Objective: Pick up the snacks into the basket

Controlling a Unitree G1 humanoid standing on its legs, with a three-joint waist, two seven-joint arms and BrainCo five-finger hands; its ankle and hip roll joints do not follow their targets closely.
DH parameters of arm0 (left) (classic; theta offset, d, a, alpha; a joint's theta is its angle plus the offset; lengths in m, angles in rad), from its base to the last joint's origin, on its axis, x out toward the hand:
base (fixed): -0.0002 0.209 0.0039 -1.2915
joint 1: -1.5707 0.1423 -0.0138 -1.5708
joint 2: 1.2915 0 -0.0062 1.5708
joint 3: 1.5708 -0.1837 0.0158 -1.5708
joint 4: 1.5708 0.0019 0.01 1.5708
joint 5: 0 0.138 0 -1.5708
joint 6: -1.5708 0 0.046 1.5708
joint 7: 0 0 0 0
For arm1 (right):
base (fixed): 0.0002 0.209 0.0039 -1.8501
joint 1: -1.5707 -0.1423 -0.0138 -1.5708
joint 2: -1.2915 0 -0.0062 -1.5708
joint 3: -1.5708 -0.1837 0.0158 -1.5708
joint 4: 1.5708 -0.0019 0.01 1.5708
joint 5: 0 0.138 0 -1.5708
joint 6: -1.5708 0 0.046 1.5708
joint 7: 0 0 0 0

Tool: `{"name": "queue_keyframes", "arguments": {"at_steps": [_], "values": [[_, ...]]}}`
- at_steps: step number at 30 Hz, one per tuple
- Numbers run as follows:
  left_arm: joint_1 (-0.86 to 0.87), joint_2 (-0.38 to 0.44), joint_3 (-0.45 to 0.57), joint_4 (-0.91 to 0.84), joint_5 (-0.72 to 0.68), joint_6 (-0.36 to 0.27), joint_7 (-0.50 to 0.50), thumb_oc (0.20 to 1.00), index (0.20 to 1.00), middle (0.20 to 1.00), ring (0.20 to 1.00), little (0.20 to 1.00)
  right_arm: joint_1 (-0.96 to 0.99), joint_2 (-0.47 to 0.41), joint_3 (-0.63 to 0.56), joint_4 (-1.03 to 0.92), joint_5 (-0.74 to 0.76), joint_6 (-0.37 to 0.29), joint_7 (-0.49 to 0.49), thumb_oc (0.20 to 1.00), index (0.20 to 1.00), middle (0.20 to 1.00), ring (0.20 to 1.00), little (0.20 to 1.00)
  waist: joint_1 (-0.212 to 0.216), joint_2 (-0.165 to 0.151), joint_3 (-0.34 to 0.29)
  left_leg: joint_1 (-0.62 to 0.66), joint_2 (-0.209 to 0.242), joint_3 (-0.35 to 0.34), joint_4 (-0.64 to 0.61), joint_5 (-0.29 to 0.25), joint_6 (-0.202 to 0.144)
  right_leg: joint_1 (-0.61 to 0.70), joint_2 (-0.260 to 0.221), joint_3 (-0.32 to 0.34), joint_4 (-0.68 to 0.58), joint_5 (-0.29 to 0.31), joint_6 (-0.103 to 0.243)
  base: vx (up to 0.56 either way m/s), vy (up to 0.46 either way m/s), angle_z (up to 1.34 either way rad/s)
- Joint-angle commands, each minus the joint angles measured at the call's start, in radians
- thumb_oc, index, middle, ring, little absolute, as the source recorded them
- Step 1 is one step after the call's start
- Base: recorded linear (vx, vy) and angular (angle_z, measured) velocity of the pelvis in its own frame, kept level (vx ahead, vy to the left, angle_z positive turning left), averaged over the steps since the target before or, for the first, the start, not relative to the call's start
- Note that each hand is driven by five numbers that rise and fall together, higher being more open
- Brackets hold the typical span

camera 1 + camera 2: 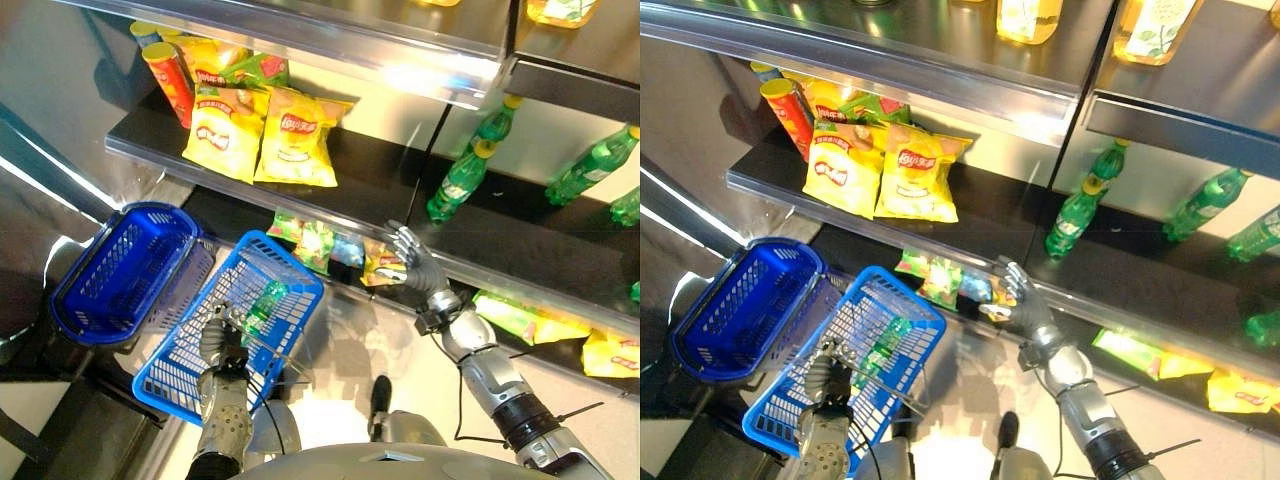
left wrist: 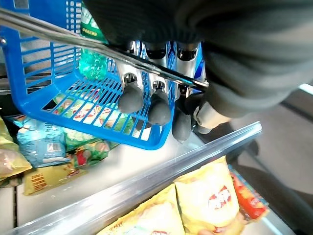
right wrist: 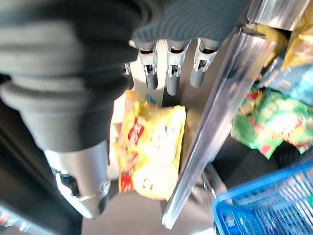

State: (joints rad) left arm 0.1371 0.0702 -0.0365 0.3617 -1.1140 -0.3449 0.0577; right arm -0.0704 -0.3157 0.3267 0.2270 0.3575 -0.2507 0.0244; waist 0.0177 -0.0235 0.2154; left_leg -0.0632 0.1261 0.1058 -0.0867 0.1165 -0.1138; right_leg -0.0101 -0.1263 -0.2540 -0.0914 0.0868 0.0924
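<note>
Left hand (image 1: 222, 340) is curled round the wire handle (image 2: 98, 46) of the blue basket (image 1: 190, 375), so it's clamped on that and carrying the basket just in front of the lower shelf (image 1: 520, 275). There's already a green bottle (image 1: 265, 300) lying inside, up near the basket's far end. A 2nd blue basket (image 1: 125, 270) sits just beside the first, off its left side, with nothing visible in it.

Right hand (image 1: 415, 265) is up at the lower shelf's front edge with the fingers (image 3: 171, 73) straight and relaxed, not holding anything. It's right next to a small yellow snack bag (image 3: 151, 147) that lies on the shelf close to the front rail; from the wrist view the fingertips sit just above the bag, and I can't tell if they actually touch it. To the left of that bag along the same shelf is a little row of green and blue snack packs (image 1: 315, 240).

Shelf above has 2 big yellow chip bags (image 1: 265, 135) hanging over its front edge, with tall chip cans (image 1: 168, 75) behind them at the left end. Green bottles (image 1: 465, 170) stand on the shelf to the right.
</note>
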Motion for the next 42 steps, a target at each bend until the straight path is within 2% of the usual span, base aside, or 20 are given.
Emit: {"name": "queue_keyframes", "arguments": {"at_steps": [1, 6, 10, 13, 16, 18, 19, 20, 21, 24, 28, 30, 38, 42], "values": [[-0.027, 0.039, 0.006, -0.209, 0.027, -0.078, -0.069, 0.200, 0.200, 0.200, 0.200, 0.200, -0.065, 0.053, 0.017, 0.000, 0.032, -0.040, -0.027, 1.000, 1.000, 1.000, 1.000, 1.000, 0.058, -0.030, -0.090, -0.016, -0.043, -0.001, -0.001, -0.031, 0.043, -0.007, -0.050, -0.014, 0.041, 0.003, 0.057, 0.04, 0.043, -0.01], [-0.016, 0.047, -0.003, -0.214, 0.026, -0.068, -0.065, 0.200, 0.200, 0.200, 0.200, 0.200, -0.124, 0.068, 0.007, 0.011, 0.009, -0.039, -0.072, 1.000, 1.000, 1.000, 1.000, 1.000, 0.078, -0.040, -0.089, -0.009, -0.056, -0.002, -0.001, -0.040, 0.055, 0.001, -0.056, -0.013, 0.032, 0.010, 0.066, 0.04, 0.031, -0.01], [-0.013, 0.057, -0.022, -0.232, 0.022, -0.060, -0.046, 0.200, 0.200, 0.200, 0.200, 0.200, -0.230, 0.076, -0.010, 0.079, -0.060, -0.024, -0.165, 1.000, 1.000, 1.000, 1.000, 1.000, 0.099, -0.049, -0.089, -0.009, -0.061, -0.001, -0.001, -0.049, 0.062, 0.005, -0.067, -0.022, 0.033, 0.009, 0.074, 0.02, 0.006, 0.05], [-0.017, 0.065, -0.028, -0.247, 0.036, -0.057, -0.037, 0.200, 0.200, 0.200, 0.200, 0.200, -0.270, 0.075, -0.018, 0.105, -0.084, -0.019, -0.194, 1.000, 1.000, 1.000, 1.000, 1.000, 0.107, -0.052, -0.082, -0.006, -0.062, -0.002, -0.001, -0.053, 0.064, 0.006, -0.070, -0.028, 0.045, 0.004, 0.076, 0.01, 0.000, 0.02], [-0.032, 0.084, -0.031, -0.272, 0.051, -0.060, -0.031, 0.200, 0.200, 0.200, 0.200, 0.200, -0.315, 0.065, -0.040, 0.109, -0.091, -0.020, -0.225, 1.000, 1.000, 1.000, 1.000, 1.000, 0.114, -0.053, -0.056, 0.005, -0.063, -0.003, 0.004, -0.053, 0.074, -0.015, -0.076, -0.030, 0.118, -0.019, 0.075, -0.03, -0.002, 0.00], [-0.056, 0.099, -0.041, -0.300, 0.057, -0.062, -0.025, 0.200, 0.200, 0.200, 0.200, 0.200, -0.341, 0.053, -0.067, 0.072, -0.104, -0.025, -0.245, 1.000, 1.000, 1.000, 1.000, 1.000, 0.119, -0.048, -0.003, -0.058, -0.068, -0.013, 0.126, -0.090, 0.086, -0.063, -0.097, -0.043, 0.218, -0.057, 0.065, -0.13, -0.010, -0.03], [-0.057, 0.100, -0.041, -0.300, 0.057, -0.062, -0.025, 0.200, 0.200, 0.200, 0.200, 0.200, -0.341, 0.053, -0.067, 0.072, -0.104, -0.025, -0.245, 1.000, 1.000, 1.000, 1.000, 1.000, 0.119, -0.048, -0.003, -0.063, -0.069, -0.014, 0.131, -0.093, 0.086, -0.065, -0.098, -0.043, 0.221, -0.059, 0.065, -0.16, -0.029, 0.07], [-0.088, 0.106, -0.057, -0.311, 0.050, -0.072, -0.018, 0.200, 0.200, 0.200, 0.200, 0.200, -0.365, 0.047, -0.080, 0.056, -0.108, -0.032, -0.265, 1.000, 1.000, 1.000, 1.000, 1.000, 0.117, -0.045, 0.036, -0.125, -0.064, -0.026, 0.216, -0.108, 0.085, -0.106, -0.112, -0.056, 0.290, -0.078, 0.058, -0.12, -0.024, 0.16], [-0.089, 0.106, -0.057, -0.311, 0.050, -0.072, -0.018, 0.200, 0.200, 0.200, 0.200, 0.200, -0.366, 0.047, -0.081, 0.056, -0.108, -0.032, -0.265, 1.000, 1.000, 1.000, 1.000, 1.000, 0.115, -0.045, 0.035, -0.130, -0.064, -0.027, 0.221, -0.111, 0.086, -0.110, -0.112, -0.056, 0.294, -0.079, 0.058, -0.18, -0.034, 0.19], [-0.132, 0.109, -0.081, -0.338, 0.038, -0.089, -0.004, 0.200, 0.200, 0.200, 0.200, 0.200, -0.387, 0.026, -0.125, -0.003, -0.127, -0.046, -0.300, 1.000, 1.000, 1.000, 1.000, 1.000, 0.099, -0.029, 0.083, -0.270, -0.048, -0.049, 0.390, -0.152, 0.076, -0.212, -0.131, -0.079, 0.435, -0.127, 0.045, -0.15, -0.052, 0.38], [-0.144, 0.105, -0.101, -0.344, 0.023, -0.094, 0.003, 0.200, 0.200, 0.200, 0.200, 0.200, -0.427, 0.011, -0.149, 0.014, -0.146, -0.047, -0.330, 1.000, 1.000, 1.000, 1.000, 1.000, 0.092, -0.014, 0.087, -0.350, -0.036, -0.055, 0.477, -0.182, 0.076, -0.287, -0.139, -0.082, 0.519, -0.161, 0.036, -0.07, -0.001, 0.23], [-0.147, 0.109, -0.118, -0.366, 0.016, -0.095, 0.013, 0.200, 0.200, 0.200, 0.200, 0.200, -0.504, -0.010, -0.161, 0.059, -0.163, -0.041, -0.376, 1.000, 1.000, 1.000, 1.000, 1.000, 0.093, 0.001, 0.104, -0.416, -0.022, -0.045, 0.554, -0.210, 0.079, -0.364, -0.147, -0.073, 0.598, -0.184, 0.031, -0.08, 0.023, 0.04], [-0.161, 0.120, -0.146, -0.401, 0.010, -0.100, 0.029, 0.200, 0.200, 0.200, 0.200, 0.200, -0.633, -0.056, -0.193, 0.094, -0.231, -0.027, -0.474, 1.000, 1.000, 1.000, 1.000, 1.000, 0.091, 0.014, 0.130, -0.510, -0.010, -0.039, 0.625, -0.231, 0.082, -0.477, -0.153, -0.059, 0.685, -0.208, 0.025, -0.03, 0.005, -0.05], [-0.167, 0.123, -0.157, -0.400, -0.004, -0.105, 0.029, 0.200, 0.200, 0.200, 0.200, 0.200, -0.686, -0.084, -0.208, 0.131, -0.245, -0.024, -0.503, 1.000, 1.000, 1.000, 1.000, 1.000, 0.089, 0.018, 0.133, -0.528, -0.013, -0.040, 0.641, -0.239, 0.083, -0.490, -0.158, -0.063, 0.701, -0.218, 0.026, 0.00, 0.000, 0.00]]}}
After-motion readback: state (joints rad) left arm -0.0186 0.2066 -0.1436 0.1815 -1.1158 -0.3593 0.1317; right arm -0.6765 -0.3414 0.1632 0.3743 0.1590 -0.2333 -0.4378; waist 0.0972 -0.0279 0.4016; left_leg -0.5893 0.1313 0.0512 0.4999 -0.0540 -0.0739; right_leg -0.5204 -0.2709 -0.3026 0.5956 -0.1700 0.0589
